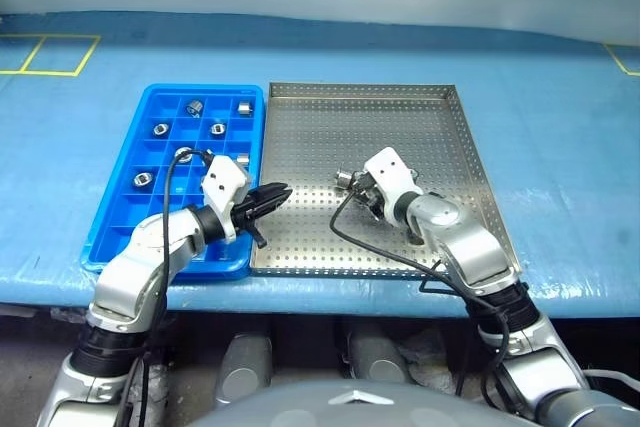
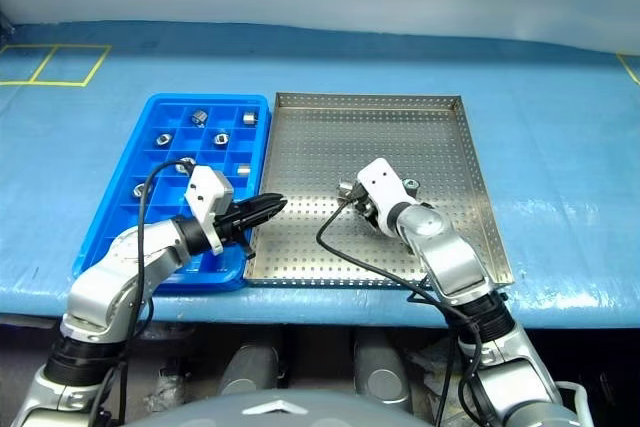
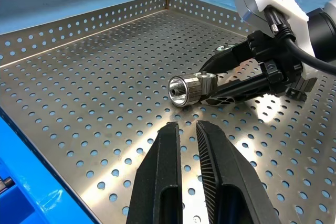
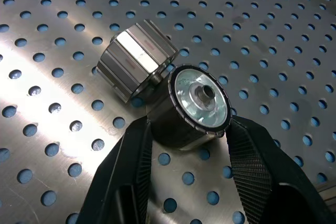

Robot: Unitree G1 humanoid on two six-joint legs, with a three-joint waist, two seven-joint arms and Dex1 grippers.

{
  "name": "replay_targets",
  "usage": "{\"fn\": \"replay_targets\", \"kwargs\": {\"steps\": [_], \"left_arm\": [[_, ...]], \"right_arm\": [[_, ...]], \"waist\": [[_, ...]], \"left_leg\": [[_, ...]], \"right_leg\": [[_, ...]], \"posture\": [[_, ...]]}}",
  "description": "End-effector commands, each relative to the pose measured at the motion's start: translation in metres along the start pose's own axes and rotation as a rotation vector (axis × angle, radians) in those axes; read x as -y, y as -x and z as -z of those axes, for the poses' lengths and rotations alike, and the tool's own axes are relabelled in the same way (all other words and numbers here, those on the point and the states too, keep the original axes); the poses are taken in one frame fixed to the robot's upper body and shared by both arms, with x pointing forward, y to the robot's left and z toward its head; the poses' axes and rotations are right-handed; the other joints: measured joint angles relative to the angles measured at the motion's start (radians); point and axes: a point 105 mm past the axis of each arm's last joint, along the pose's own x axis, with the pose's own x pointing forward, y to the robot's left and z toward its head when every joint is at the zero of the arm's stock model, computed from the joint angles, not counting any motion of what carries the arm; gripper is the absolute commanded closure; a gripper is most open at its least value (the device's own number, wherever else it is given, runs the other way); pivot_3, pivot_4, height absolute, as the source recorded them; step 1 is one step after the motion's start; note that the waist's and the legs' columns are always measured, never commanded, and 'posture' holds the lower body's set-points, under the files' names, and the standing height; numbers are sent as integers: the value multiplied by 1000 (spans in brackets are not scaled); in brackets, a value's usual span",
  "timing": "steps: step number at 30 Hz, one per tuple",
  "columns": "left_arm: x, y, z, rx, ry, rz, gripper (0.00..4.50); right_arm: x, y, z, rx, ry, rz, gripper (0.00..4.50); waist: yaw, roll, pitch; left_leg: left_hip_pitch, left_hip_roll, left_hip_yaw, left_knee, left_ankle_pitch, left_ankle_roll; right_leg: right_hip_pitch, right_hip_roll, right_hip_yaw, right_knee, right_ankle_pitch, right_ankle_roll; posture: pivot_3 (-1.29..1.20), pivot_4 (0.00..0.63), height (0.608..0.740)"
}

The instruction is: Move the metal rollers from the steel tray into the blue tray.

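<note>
I see the steel tray on the blue table cover, and the blue tray lies just beside it on its left, the long edges touching or almost touching.

My right gripper is low over the middle of the steel tray floor. In the right wrist view its two black fingers stand on both sides of one roller, which lies on its side with the round face and dark hole toward the camera. Both pads seem to touch the roller, so I read the jaws as grasping it, and it rests on the perforated floor. A second roller lies right behind it, touching it or very near; I cannot tell which. In the left wrist view the same two show end to end in front of the right gripper's fingertips.

My left gripper hovers over the border between the two trays, pointing toward the right gripper. Its jaws are clenched with nothing between them; in the left wrist view the fingers stand almost together.

In the blue tray several rollers already sit in separate compartments, most in the far half. One more roller lies on the steel tray just beyond the right gripper.
</note>
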Motion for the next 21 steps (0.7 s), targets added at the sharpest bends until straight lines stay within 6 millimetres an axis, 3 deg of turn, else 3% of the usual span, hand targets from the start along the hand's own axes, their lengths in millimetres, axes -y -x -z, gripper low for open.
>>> {"fn": "replay_targets", "kwargs": {"steps": [1,3,8,9,14,18,21], "left_arm": [[2,2,-16,54,-47,-1,3925],[0,3,-16,52,-50,-5,3925],[-5,3,-16,43,-64,-11,3925],[-5,3,-17,43,-64,-9,3925],[-2,0,-18,51,-64,10,3925],[-2,-1,-18,47,-65,18,3925],[-2,-2,-18,47,-66,23,3925]], "right_arm": [[10,9,-19,83,7,46,2763],[12,16,-25,112,10,60,2777],[17,29,-28,136,30,107,4358],[17,31,-28,137,28,112,4438],[13,42,-24,119,43,99,4438],[15,38,-22,103,20,96,4438],[15,31,-26,116,-33,104,3898]], "waist": [[2,0,0],[4,0,0],[9,0,0],[10,0,0],[12,0,0],[10,0,0],[6,0,0]], "left_leg": [[0,0,0,0,0,0],[0,0,0,0,0,0],[0,0,0,0,0,0],[0,0,0,0,0,0],[0,0,0,1,0,0],[0,0,1,1,0,0],[1,0,1,1,0,0]], "right_leg": [[0,0,0,0,0,0],[0,0,0,0,0,0],[0,0,0,0,0,0],[0,0,0,0,0,0],[0,0,0,0,0,0],[0,0,0,0,0,0],[0,0,1,0,1,0]], "posture": [[19,150,740],[19,150,740],[1,150,740],[-5,150,740],[-18,150,740],[-18,150,740],[-18,150,740]]}}
